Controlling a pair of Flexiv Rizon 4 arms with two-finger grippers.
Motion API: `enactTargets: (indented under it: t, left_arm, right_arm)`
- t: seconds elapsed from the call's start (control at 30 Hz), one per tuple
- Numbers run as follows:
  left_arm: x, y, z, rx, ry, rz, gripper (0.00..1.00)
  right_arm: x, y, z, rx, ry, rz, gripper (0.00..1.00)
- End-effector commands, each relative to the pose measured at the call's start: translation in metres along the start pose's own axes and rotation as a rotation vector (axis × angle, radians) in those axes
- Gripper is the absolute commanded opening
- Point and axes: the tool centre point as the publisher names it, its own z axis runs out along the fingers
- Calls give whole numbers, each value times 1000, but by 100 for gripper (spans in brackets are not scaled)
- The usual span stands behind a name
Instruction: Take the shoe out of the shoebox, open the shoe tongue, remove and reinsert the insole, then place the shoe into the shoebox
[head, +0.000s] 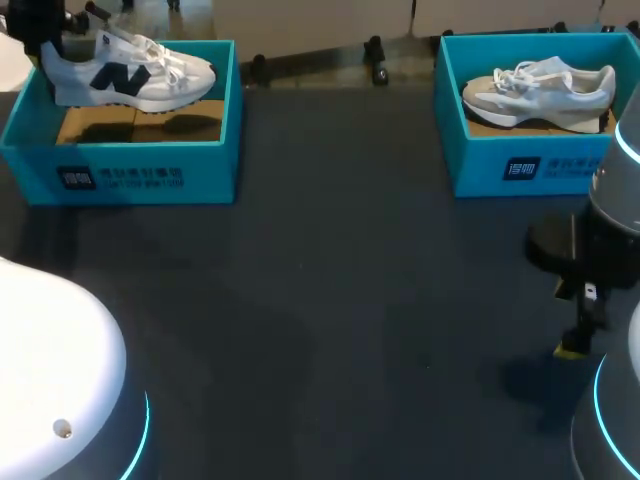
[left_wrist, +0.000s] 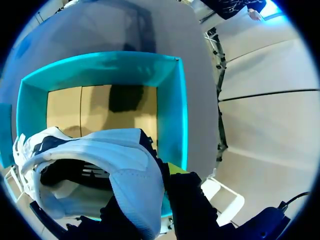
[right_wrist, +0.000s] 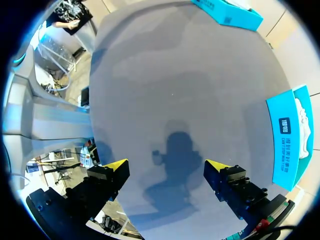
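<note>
My left gripper (left_wrist: 147, 187) clamped on white-navy mesh sneaker (head: 130, 75) above teal cardboard shoebox (head: 120, 170); right gripper (right_wrist: 167, 172) spread over open dark tabletop (head: 330, 300).

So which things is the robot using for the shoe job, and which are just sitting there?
Being used:
white shoe, held above its box
left box, where that shoe came from
left tool, gripping the white shoe's heel

Just sitting there:
grey shoe, lying in its own box
right box
right tool, open, holding nothing
</note>
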Motion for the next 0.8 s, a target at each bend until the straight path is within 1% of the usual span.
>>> enactTargets:
  t: [0.03, 0.3, 0.4, 0.6, 0.8]
  left_arm:
    - [-3, -6, 3, -5, 4, 12, 0]
    - [-9, -19, 10, -14, 12, 33, 0]
    - [-7, -22, 12, -11, 7, 35, 0]
    - [6, -28, 11, 0, -16, 17, 0]
    - [4, -41, 14, -4, -15, 33, 0]
  right_arm:
    - [0, 0, 1, -1, -1, 0, 100]
    - [0, 0, 1, -1, -1, 0, 100]
    - [0, 0, 1, -1, -1, 0, 100]
    - [0, 0, 1, -1, -1, 0, 100]
    - [0, 0, 1, -1, -1, 0, 100]
